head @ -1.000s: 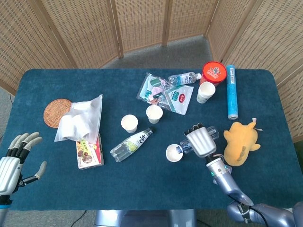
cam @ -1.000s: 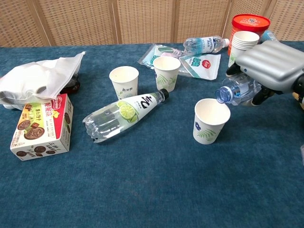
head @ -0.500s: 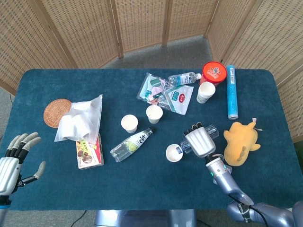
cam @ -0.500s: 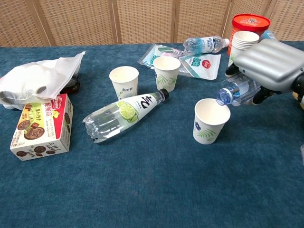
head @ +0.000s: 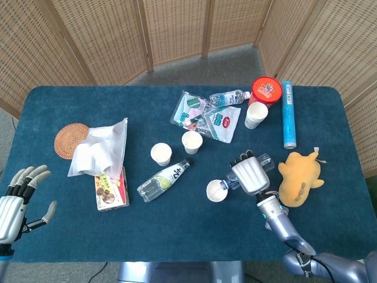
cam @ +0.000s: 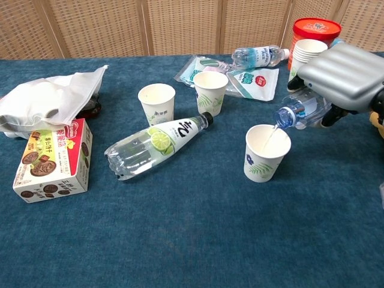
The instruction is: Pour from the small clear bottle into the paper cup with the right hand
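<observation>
— What's the right hand [cam: 345,71] doing?
— Gripping the small bottle [cam: 298,111], tipped mouth-down just above the paper cup [cam: 266,152], a thin stream falling in.
— And the left hand [head: 16,200]?
— Fingers spread, holding nothing, at the table [head: 177,227] edge.
— Nearby?
— A yellow plush toy [head: 299,175] beside the right hand.

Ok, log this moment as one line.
phase: pouring | right hand: holds bottle tilted over cup | left hand: idle
</observation>
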